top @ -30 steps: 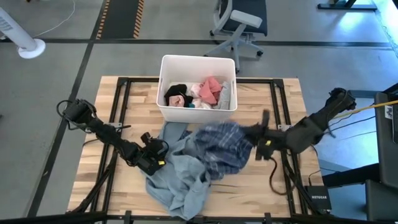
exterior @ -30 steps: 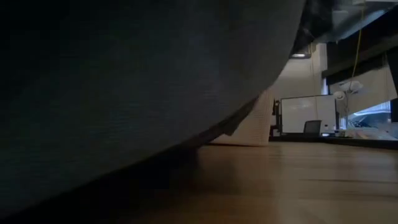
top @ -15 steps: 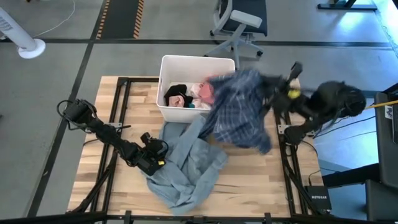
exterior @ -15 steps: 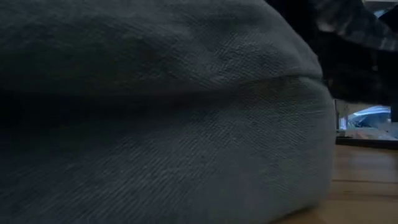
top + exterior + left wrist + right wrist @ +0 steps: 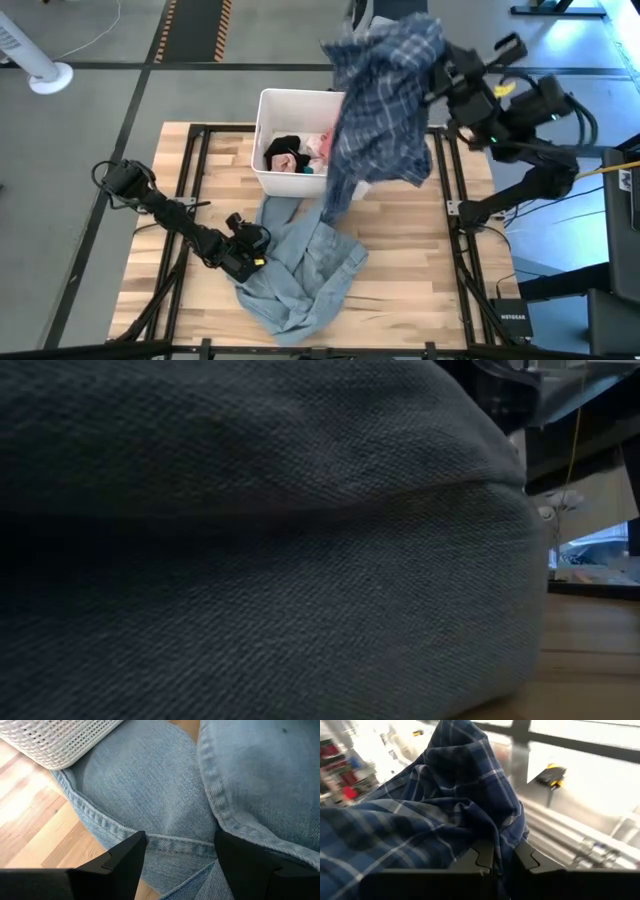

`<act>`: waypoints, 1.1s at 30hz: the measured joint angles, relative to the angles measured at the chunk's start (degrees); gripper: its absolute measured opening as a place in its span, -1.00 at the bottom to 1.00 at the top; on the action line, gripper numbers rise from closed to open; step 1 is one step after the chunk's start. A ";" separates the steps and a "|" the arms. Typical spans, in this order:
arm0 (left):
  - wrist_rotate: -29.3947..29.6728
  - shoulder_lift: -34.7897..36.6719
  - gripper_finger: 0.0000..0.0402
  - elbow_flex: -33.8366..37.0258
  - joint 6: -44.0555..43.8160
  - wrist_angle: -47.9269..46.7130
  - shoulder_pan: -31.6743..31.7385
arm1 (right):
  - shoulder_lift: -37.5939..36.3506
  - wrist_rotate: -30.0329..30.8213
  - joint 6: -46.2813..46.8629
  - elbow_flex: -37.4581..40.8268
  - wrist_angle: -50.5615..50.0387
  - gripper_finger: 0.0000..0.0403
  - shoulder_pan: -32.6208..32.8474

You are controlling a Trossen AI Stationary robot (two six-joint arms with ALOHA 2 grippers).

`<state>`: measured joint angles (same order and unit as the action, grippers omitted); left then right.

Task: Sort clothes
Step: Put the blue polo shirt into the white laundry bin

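Note:
My right gripper (image 5: 438, 72) is raised high over the table's far side and is shut on the navy plaid shirt (image 5: 383, 105). The shirt hangs over the white bin (image 5: 268, 110). The bin holds black, pink, white and grey clothes (image 5: 312, 150). The large light-blue denim shirt (image 5: 300, 275) lies crumpled on the table in front of the bin and fills the low view (image 5: 260, 540). My left gripper (image 5: 247, 255) is open at the denim shirt's left edge. Its fingers stand on either side of a seam (image 5: 175, 842). My right gripper pinches a bunched fold of the plaid shirt (image 5: 497, 837) between its two fingers, in several layers. The shirt is lifted clear of the table and hangs slack below and beside the gripper, with its lowest tail (image 5: 335, 200) just past the bin's near wall. My left gripper's fingers (image 5: 125, 862) lie low over the denim; I cannot tell whether they touch it.
The bin's woven wall shows close to my left gripper (image 5: 60, 740). Bare wooden table (image 5: 200, 170) lies left of the bin and at the near right (image 5: 410, 280). An office chair (image 5: 385, 30) stands beyond the table's far edge.
My right gripper has swung up and toward the table's far edge with the plaid shirt. The shirt has come off the denim shirt and off the table, and now hangs over the bin. The denim shirt has been uncovered and has settled closer in front of the low camera.

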<state>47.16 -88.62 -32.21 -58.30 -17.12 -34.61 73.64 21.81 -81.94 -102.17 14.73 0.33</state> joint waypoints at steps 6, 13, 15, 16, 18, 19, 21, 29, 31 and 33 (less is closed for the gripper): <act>0.09 0.00 0.16 0.00 -0.13 0.02 0.02 | 11.41 -4.90 -0.90 -13.71 -1.93 -0.86 -7.96; 0.55 0.00 0.16 0.00 -0.27 0.20 0.02 | 22.77 -4.93 -0.36 -25.82 -12.56 -0.86 -14.94; 1.85 -0.04 0.16 0.03 -0.98 0.10 -0.03 | 24.76 -4.94 0.79 -27.57 -14.87 -0.86 -16.03; 2.32 -0.04 0.16 0.07 -1.16 0.04 -0.02 | 25.43 -4.93 0.87 -28.04 -15.90 -0.86 -16.54; 2.85 -0.04 0.16 0.07 -1.10 0.00 0.02 | 26.22 -4.92 1.42 -28.23 -18.31 -0.86 -17.78; 3.00 -0.04 0.16 0.07 -0.97 0.00 0.04 | 26.59 -4.93 2.29 -28.27 -19.87 -0.86 -18.28; 3.14 -0.04 0.16 0.07 -0.85 0.02 0.04 | 27.35 -4.94 4.78 -28.34 -23.98 -0.86 -19.43; 3.43 -0.13 0.16 0.07 -0.86 0.04 0.02 | 30.22 -1.82 9.39 -28.28 -52.74 -0.85 -21.84; 3.53 -0.13 0.16 0.07 -0.81 0.10 0.04 | 31.08 -1.88 12.05 -28.30 -58.91 -0.82 -22.11; 3.61 -0.13 0.16 0.07 -0.93 0.11 0.02 | 32.31 -1.89 15.82 -28.30 -64.80 -0.79 -22.16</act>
<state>50.77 -88.75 -32.14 -59.24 -17.02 -34.59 105.95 19.92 -66.12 -130.48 -50.08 -21.83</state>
